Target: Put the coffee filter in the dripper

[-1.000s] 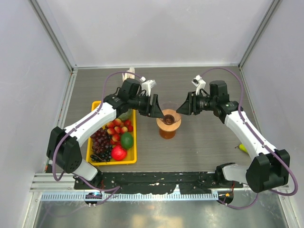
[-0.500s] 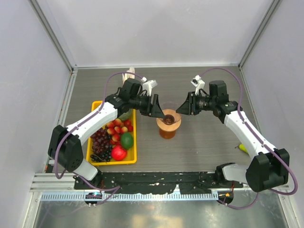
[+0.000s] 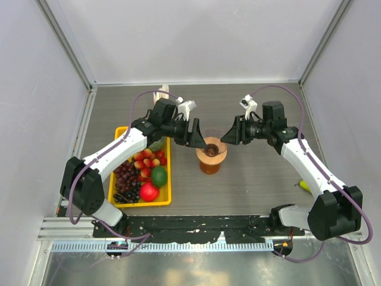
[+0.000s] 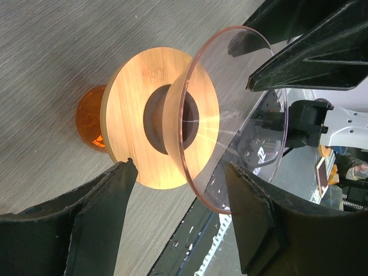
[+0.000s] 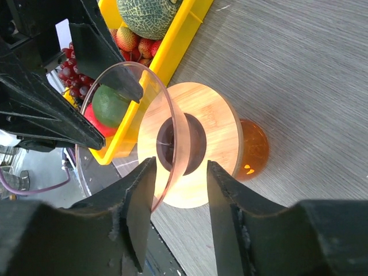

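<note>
Left hand (image 3: 194, 136) and right hand (image 3: 230, 134) flank dripper (image 3: 211, 149) near yellow fruit tray (image 3: 169, 179).

jug (image 4: 89, 123) mostly hidden under dripper (image 4: 135, 98) collar, melon (image 5: 146, 14) cut by top edge, small yellow item (image 3: 305, 186) unidentifiable

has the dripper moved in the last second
No. The dripper sits in the same spot, with the same gap to the right of the yellow tray as before.
</note>
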### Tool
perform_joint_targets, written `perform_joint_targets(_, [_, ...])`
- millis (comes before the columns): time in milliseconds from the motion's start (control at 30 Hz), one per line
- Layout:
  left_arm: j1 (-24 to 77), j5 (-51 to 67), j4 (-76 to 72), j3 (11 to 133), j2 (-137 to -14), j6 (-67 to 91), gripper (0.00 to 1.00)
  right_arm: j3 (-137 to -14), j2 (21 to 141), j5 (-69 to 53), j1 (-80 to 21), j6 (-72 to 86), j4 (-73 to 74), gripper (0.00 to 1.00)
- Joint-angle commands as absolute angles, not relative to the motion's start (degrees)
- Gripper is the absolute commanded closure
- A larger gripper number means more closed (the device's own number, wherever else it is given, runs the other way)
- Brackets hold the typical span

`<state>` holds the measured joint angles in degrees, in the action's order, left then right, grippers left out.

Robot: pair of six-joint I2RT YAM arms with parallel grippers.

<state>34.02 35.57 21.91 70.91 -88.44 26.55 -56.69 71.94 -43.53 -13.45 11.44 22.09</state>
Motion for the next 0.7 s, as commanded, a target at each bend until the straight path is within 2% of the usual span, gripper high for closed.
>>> perform_joint_targets(0, [33.8, 35.2, 22.9, 73.1, -87.0, 25.1, 0.27, -58.5, 70.6, -41.1, -14.0, 9.1, 24.8, 0.5])
perform_joint_targets(433, [33.8, 35.6, 24.7, 80.8, -87.2, 24.6, 0.23, -64.5, 70.2, -42.4, -14.0, 11.3, 23.9, 0.36])
perform_joint_targets(667, [31.1, 32.1, 26.3, 84.4, -82.5, 19.1, 0.23, -69.6, 66.9, -42.2, -13.4, 9.9, 25.5, 0.23])
